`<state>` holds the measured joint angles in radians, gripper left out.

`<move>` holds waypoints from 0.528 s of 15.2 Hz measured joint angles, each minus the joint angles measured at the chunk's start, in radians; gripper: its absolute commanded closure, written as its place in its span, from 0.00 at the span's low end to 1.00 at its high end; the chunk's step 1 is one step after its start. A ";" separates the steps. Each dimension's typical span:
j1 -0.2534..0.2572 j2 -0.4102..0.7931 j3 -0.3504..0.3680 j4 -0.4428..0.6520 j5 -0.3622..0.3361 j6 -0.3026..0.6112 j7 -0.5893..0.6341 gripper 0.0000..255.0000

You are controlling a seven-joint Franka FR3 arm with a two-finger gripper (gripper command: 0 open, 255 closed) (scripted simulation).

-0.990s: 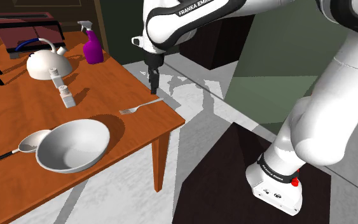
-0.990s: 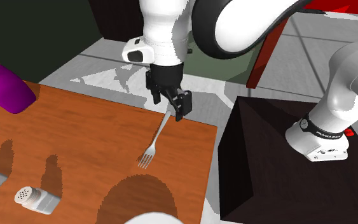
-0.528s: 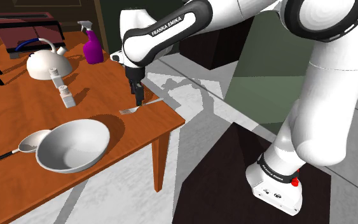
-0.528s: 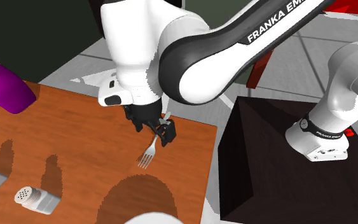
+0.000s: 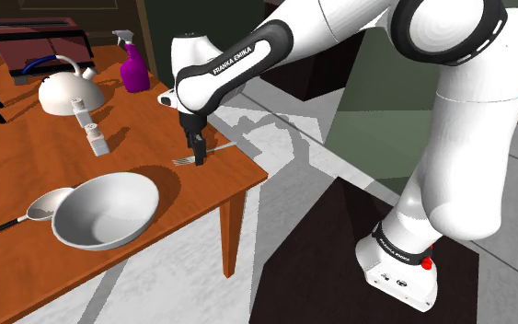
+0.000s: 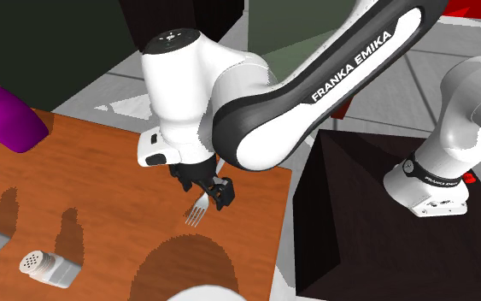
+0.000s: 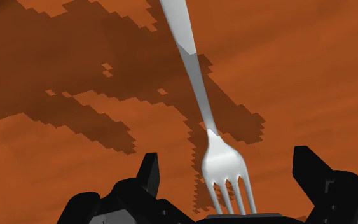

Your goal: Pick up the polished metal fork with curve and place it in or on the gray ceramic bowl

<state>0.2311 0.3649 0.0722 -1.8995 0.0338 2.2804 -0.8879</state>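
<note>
The silver metal fork [image 5: 216, 147] lies flat on the orange wooden table [image 5: 27, 156], near its corner. Its tines [image 6: 197, 210] point toward the pale grey bowl [image 5: 105, 210]. My black gripper [image 5: 195, 156] is down at the table, over the fork's neck just behind the tines. In the wrist view the fork [image 7: 196, 83] runs between my two fingertips [image 7: 149, 173], which stand apart on either side without touching it. The gripper [image 6: 208, 190] is open. The bowl sits upright a short way off, toward the shoulder view's left.
A white kettle [image 5: 63, 92], a purple spray bottle [image 5: 135, 69] and two small shakers [image 5: 92, 130] stand farther back on the table. A spoon [image 5: 40, 210] lies beside the bowl. The table edge [image 5: 238, 175] drops off close to the fork. The dark stand [image 5: 358, 258] is at lower right.
The arm has swung from the fork's handle end toward its tines and come down to the table. The fork has not moved.
</note>
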 measured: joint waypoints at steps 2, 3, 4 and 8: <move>0.000 0.004 0.000 -0.002 0.000 0.006 0.000 0.00; 0.000 0.005 0.000 -0.002 0.000 0.007 0.000 0.00; 0.000 0.005 0.000 -0.002 0.000 0.008 -0.001 0.00; 0.000 0.005 0.000 -0.002 0.000 0.008 -0.001 1.00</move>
<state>0.2308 0.3703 0.0719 -1.9015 0.0337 2.2883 -0.8887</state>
